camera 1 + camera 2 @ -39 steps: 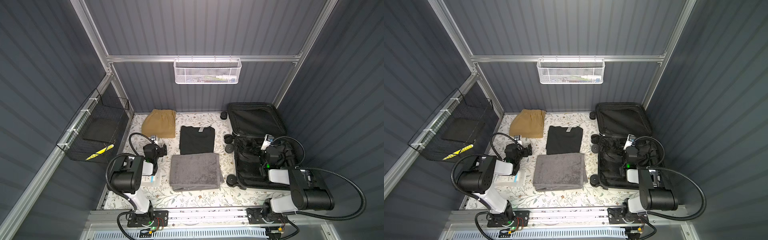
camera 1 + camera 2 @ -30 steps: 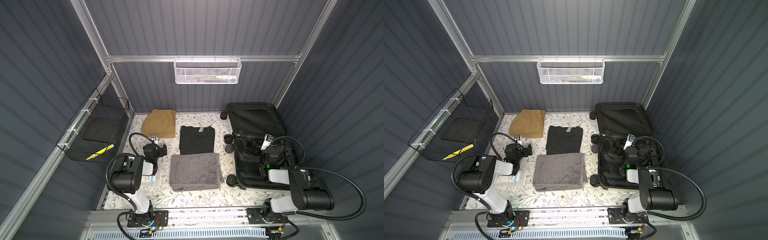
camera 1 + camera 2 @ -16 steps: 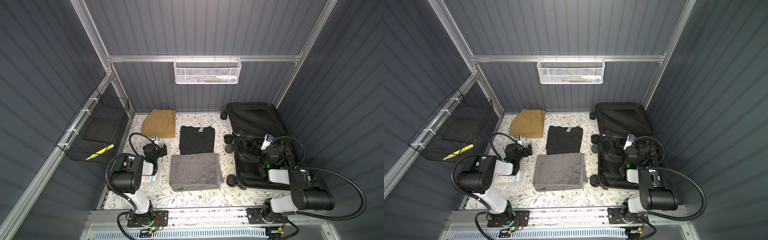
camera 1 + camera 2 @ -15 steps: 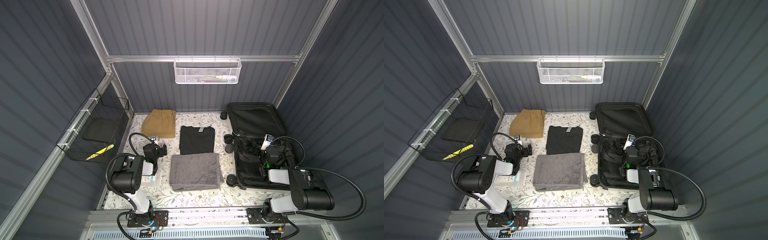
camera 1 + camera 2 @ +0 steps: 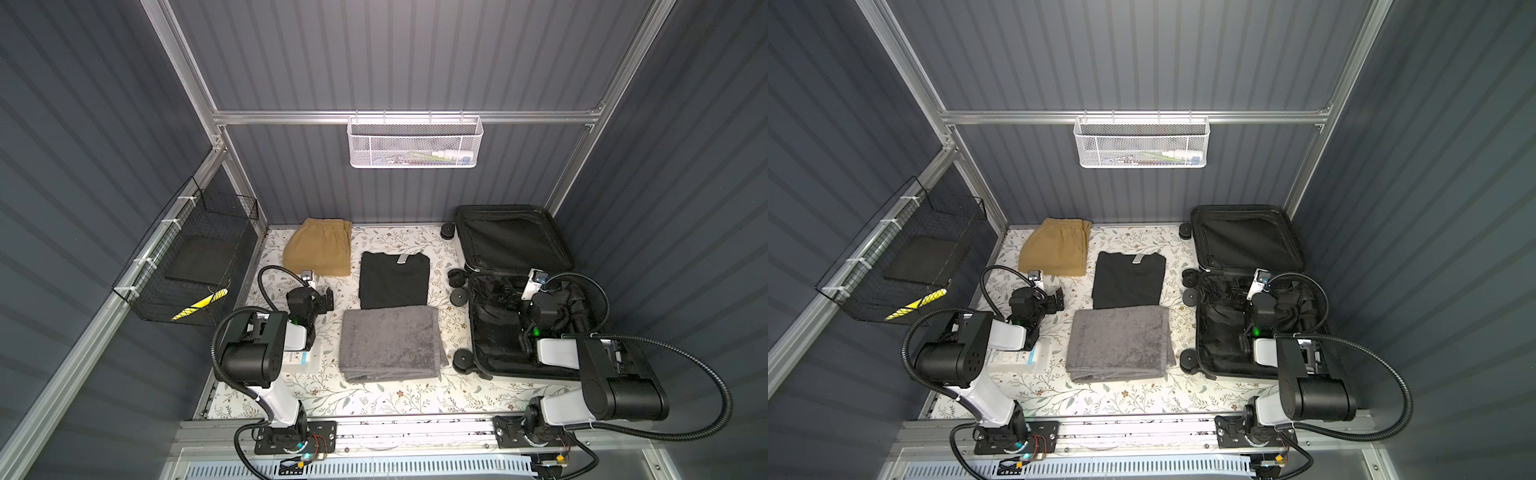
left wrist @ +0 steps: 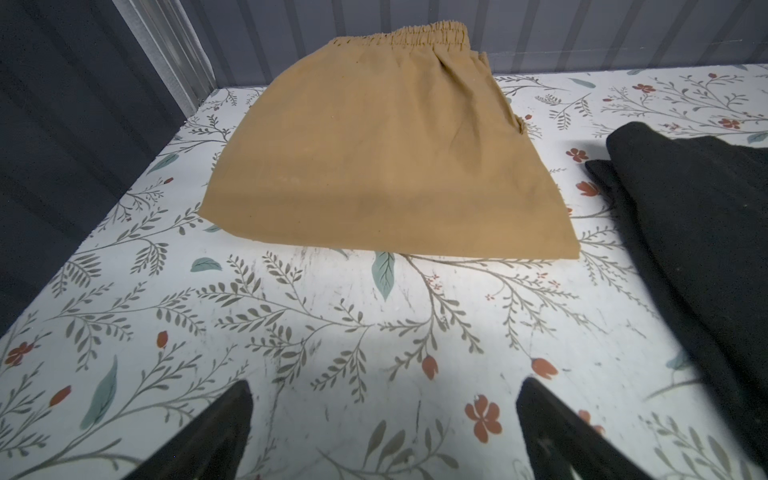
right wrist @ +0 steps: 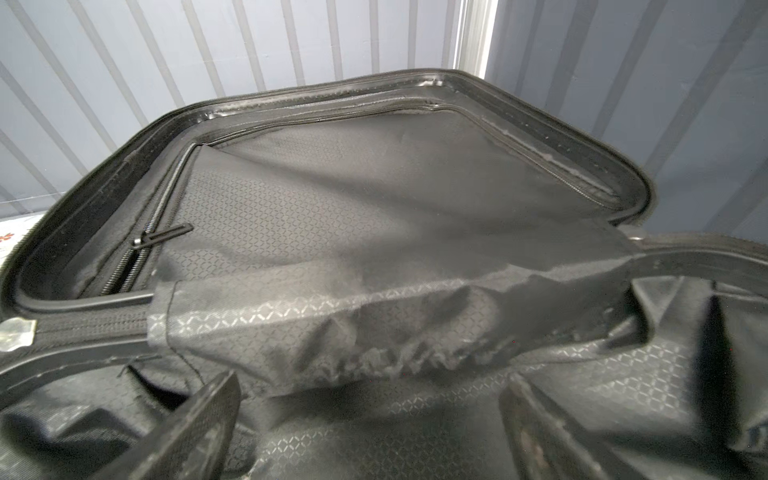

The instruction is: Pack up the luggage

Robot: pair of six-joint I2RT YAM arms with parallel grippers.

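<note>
The luggage (image 5: 511, 245) lies open at the right of the frame in both top views. Its long axis runs from the lower edge toward the upper edge: the base is flat on the table (image 5: 399, 239) and the lid is raised toward the back wall.

My right claw (image 5: 505, 297) hangs over the base near the hinge, its jaws wide apart and empty. My left claw (image 5: 326, 297) at centre-left is spread and empty too. It points at the shorts (image 5: 320, 249) just ahead of it at upper left, so my left arm is the nearer one to the clothes. I judge they must travel rightward into the base.

The shorts are tan woven cloth with a gathered elastic waistband. The shirt (image 5: 394, 282) is flat black knit and the towel (image 5: 388, 338) is thick grey plush. The luggage lining is thin black fabric with a diamond pattern, loose and wrinkled.
</note>
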